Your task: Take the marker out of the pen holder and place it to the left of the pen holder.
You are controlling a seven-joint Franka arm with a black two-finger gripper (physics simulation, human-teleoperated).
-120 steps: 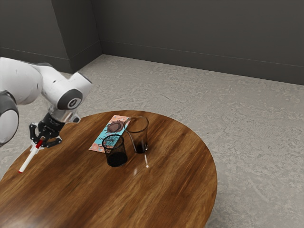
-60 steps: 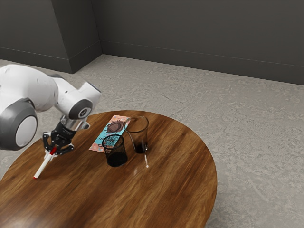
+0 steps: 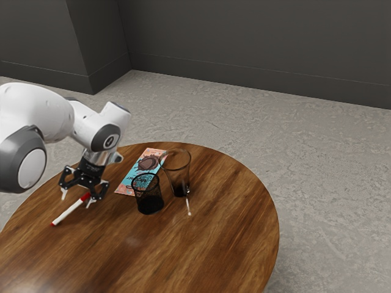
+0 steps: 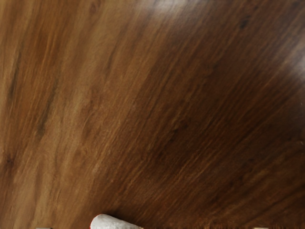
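In the exterior view my black gripper (image 3: 76,200) stands open, its two fingertips spread wide just above the table. The white marker (image 3: 68,212) with a red cap slants below and between the fingers, its capped end under the hand; whether it lies fully on the table I cannot tell. The wrist view has the marker's pale end (image 4: 112,222) at its lower edge. The black mesh pen holder (image 3: 148,196) stands upright, toward the exterior view's right of the gripper, apart from the marker.
Beside the pen holder is a clear glass pitcher (image 3: 178,171) with dark contents. A teal and pink packet (image 3: 141,169) lies flat behind the holder. The round wooden table (image 3: 201,256) has its curved edge at the exterior view's right.
The fingers have opened and let go of the marker, which has dropped slightly and lies at a flatter slant. Earlier, my hand came down toward the exterior view's right with it.
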